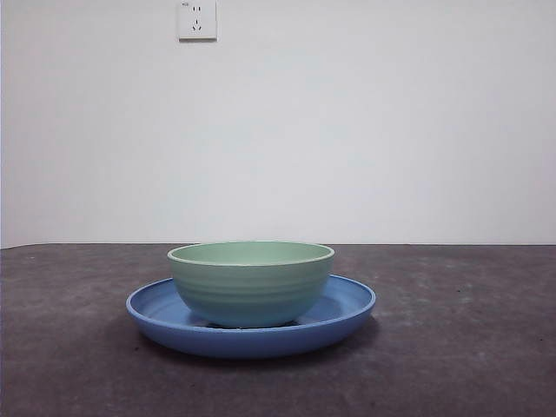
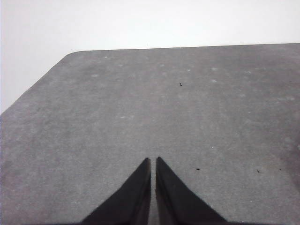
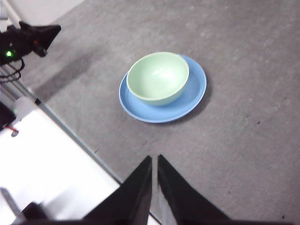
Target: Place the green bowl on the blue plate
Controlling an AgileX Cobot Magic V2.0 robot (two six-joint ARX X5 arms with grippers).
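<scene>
Green bowl (image 1: 251, 283) sits upright inside the blue plate (image 1: 347, 306), its base resting on the plate's shallow floor, with the plate's raised rim showing on both sides of it in the front view. The bowl is pale mint with faint horizontal ridges around its outer wall and a lighter rim, and it is empty. From the right wrist view the bowl (image 3: 158, 78) lies off-centre on the plate (image 3: 194, 91), so that a broad crescent of blue shows on one side and only a thin edge on the other. The plate rests flat on the dark grey, speckled desk (image 1: 469, 347), casting a soft shadow beneath its rim. Behind the desk rises a plain white wall with a white power socket (image 1: 197, 19) high up. The right gripper (image 3: 154, 161) hangs above the desk well apart from the bowl and plate, its two black jaws drawn together with only a thin slit between them, and it holds nothing. The left gripper (image 2: 153, 161) hovers over a bare stretch of the desk near a rounded corner, its jaws likewise nearly touching and gripping nothing. Part of the other arm, a dark shape with a small green light (image 3: 8, 53), shows at the edge of the right wrist view.
</scene>
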